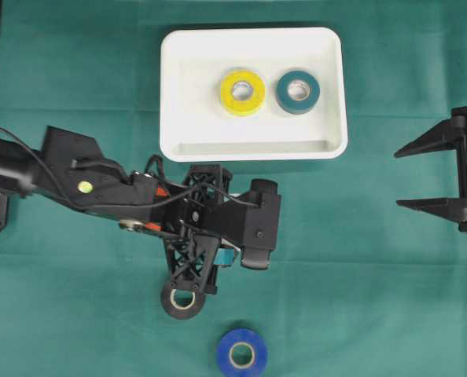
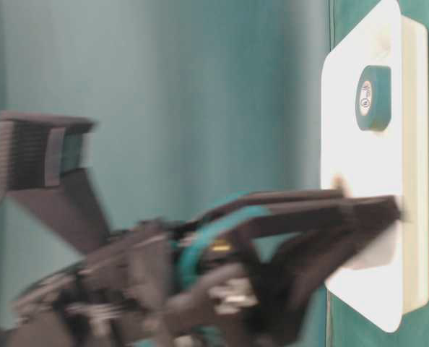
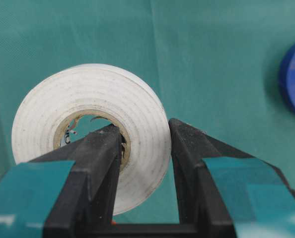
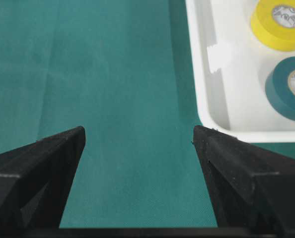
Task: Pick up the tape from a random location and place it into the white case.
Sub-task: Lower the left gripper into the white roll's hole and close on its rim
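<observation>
Now white case (image 1: 253, 149) has yellow (image 1: 242, 93) + teal rolls (image 1: 298, 92); left hand (image 3: 145, 148) clamps white tape (image 3: 90, 129), right hand (image 1: 410, 177) open.

No readable txt, brand, nr or sign is showing anywhere I'm looking. The cardboard cores of the yellow roll (image 4: 280, 19) and the teal roll (image 4: 290, 89) in the white case (image 4: 222, 106) are carrying small dark print, but it's coming through too tiny and blurred to read. The inner core of the white tape (image 3: 95, 148) that my left end effector (image 3: 146, 148) is gripping is showing a few specks of ink, also illegible.
</observation>
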Robot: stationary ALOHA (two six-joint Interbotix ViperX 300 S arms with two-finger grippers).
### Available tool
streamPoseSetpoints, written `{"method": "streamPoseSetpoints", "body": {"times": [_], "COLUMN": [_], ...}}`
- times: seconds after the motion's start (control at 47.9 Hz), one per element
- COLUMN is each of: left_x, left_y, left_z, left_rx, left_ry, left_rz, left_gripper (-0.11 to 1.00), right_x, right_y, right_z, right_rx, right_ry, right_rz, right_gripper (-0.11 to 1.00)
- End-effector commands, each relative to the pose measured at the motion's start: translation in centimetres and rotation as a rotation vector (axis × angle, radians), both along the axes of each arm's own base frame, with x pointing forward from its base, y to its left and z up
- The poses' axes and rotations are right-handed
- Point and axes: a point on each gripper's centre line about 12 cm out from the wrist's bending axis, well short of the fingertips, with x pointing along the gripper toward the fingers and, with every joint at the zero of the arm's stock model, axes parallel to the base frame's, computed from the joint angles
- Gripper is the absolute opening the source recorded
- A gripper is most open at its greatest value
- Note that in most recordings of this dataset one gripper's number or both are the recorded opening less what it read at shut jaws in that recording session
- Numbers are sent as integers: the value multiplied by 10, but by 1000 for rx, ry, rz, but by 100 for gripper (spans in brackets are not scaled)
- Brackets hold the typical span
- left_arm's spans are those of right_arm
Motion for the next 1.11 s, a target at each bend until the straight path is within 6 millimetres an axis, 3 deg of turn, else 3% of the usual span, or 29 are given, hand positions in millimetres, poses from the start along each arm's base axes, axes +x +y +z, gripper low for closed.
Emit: {"method": "streamPoseSetpoints", "body": {"times": [0.0, 0.334, 0.501, 1.086], "left_x": [-1, -17, -26, -29], "left_y": [-2, -2, 0, 0], "left_z": [38, 98, 119, 124], "left_rx": [-10, -11, -9, -8], "left_ry": [-78, -107, -112, -115], "left_rz": [-6, -14, -13, -13], "left_gripper": [24, 24, 24, 24], "right_x": [4, 4, 4, 4], "right_y": [1, 1, 1, 1], "right_z": [7, 7, 7, 7], "right_rx": [1, -2, 1, 1], "right_ry": [-17, -17, -17, -17], "right_rz": [3, 4, 3, 3], "right_gripper": [87, 87, 87, 87]}}
